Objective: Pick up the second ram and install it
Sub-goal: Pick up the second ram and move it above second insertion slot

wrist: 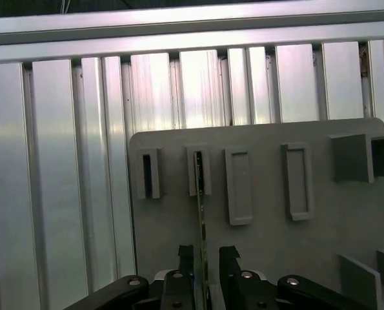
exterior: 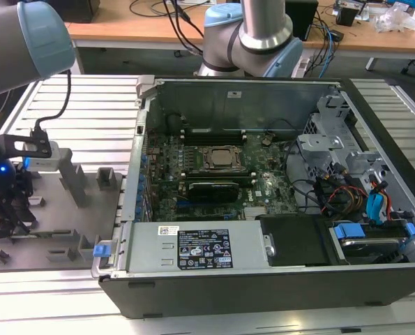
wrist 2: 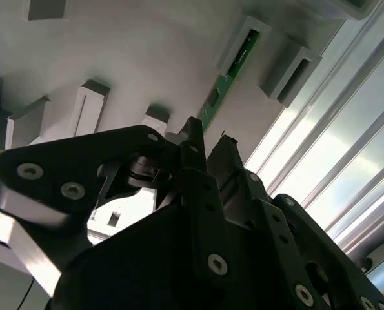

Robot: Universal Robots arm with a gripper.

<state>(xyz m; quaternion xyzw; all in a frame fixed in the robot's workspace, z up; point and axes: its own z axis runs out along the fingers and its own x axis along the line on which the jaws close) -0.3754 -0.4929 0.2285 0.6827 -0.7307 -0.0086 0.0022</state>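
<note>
The second ram [wrist: 202, 213] is a thin green board standing on edge in a slot of the grey tray [wrist: 172, 245]. In the second wrist view the ram [wrist 2: 229, 68] runs from a grey slot block down toward the fingertips. My gripper [wrist: 208, 255] straddles the board's near end, with a dark finger [wrist: 186, 255] on one side and the other finger just off the opposite face. The jaws stand open, and a narrow gap shows beside the board in both wrist views. In the exterior view the gripper [exterior: 10, 209] hangs over the tray [exterior: 61, 241] at the exterior view's left.
Grey slot blocks [wrist: 239, 187] stand on the tray beside the ram. The open computer case [exterior: 263, 279] lies at the exterior view's right of the tray, with the CPU socket [exterior: 221, 159] on its motherboard. A ribbed aluminium table [wrist: 62, 181] lies underneath.
</note>
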